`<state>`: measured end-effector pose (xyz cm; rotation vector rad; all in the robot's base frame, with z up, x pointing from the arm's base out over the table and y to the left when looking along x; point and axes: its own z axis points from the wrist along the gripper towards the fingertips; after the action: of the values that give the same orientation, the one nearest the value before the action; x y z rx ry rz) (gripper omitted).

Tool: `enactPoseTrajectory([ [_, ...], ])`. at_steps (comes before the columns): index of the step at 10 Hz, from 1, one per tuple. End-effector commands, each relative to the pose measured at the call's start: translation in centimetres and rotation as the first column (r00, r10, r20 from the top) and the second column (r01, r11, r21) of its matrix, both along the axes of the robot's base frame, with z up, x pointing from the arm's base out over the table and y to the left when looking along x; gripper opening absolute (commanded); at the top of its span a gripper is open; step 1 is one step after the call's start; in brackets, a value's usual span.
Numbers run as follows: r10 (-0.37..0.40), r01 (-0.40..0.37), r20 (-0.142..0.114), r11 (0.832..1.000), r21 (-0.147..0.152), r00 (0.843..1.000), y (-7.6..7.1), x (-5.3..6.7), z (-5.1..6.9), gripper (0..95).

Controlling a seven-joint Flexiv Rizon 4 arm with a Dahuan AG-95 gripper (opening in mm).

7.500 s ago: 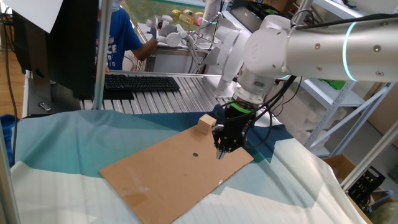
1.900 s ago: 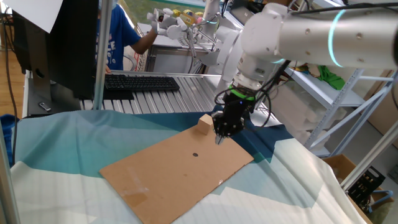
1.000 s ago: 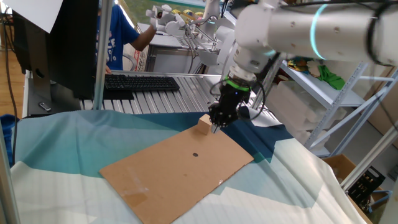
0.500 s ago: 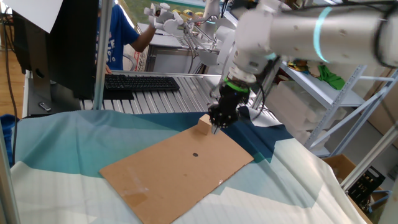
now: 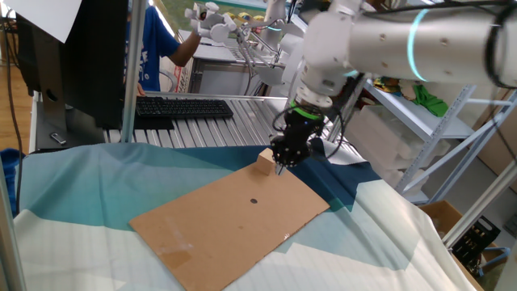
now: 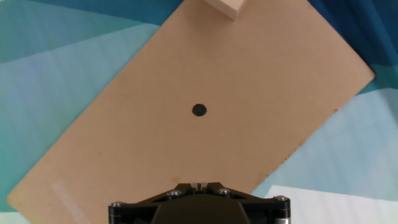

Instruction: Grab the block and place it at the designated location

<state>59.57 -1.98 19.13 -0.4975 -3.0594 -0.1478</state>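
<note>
Claw hangs low with its tips pointing down, on the far side of the black dot and well apart from it. The fixed view shows the fingers only as one dark mass. The hand view shows the fingers at the bottom edge, their tips together. Spread or pressed together: pressed together. Nothing seen pinched.

Block: pale wood, resting on the cardboard sheet at its far corner. It sits just beside the claw. Contact between the two cannot be judged from this angle. In the hand view the block is cut by the top edge, while the dot sits near the middle of the frame. The sheet lies on a teal and white cloth.

Judgement on the step: reach and line-up for the grasp. The block rests flat on the sheet, so pick-up is not yet done. The dot is the only mark on the sheet, so it is probably the designated spot.

Next move calls for:
- shifting the claw away from the dot until it stands squarely over the block
- fingers spread to clear both faces, then straight down
- a firm close on flat sides, not corners
- a lift clear of the sheet, then a carry back toward the dot
</note>
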Motion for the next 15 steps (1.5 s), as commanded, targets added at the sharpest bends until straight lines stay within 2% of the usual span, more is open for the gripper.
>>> enactPoseTrajectory([
  [1, 0.007, -0.007, 0.020, 1.000, 0.000, 1.000, 0.01, 0.22, -0.02, 0.0],
  [4, 0.042, -0.044, 0.079, 0.999, 0.026, 0.996, 0.01, 0.22, -0.02, 0.0],
  [5, 0.039, -0.040, 0.094, 0.999, 0.006, 0.995, 0.01, 0.22, -0.02, 0.0],
  [6, 0.057, -0.055, 0.095, 0.998, -0.020, 0.994, 0.01, 0.22, -0.02, 0.0],
  [7, 0.086, -0.085, 0.100, 0.996, -0.012, 0.991, 0.01, 0.22, -0.02, 0.0],
  [8, 0.070, -0.070, 0.117, 0.998, -0.010, 0.991, 0.01, 0.22, -0.02, 0.0],
  [9, 0.067, -0.066, 0.120, 0.998, -0.016, 0.991, 0.01, 0.22, -0.02, 0.0],
  [10, 0.097, -0.096, 0.107, 0.995, -0.022, 0.989, 0.01, 0.22, -0.02, 0.0],
  [15, 0.071, -0.071, 0.115, 0.997, 0.001, 0.991, 0.01, 0.22, -0.02, 0.0],
])
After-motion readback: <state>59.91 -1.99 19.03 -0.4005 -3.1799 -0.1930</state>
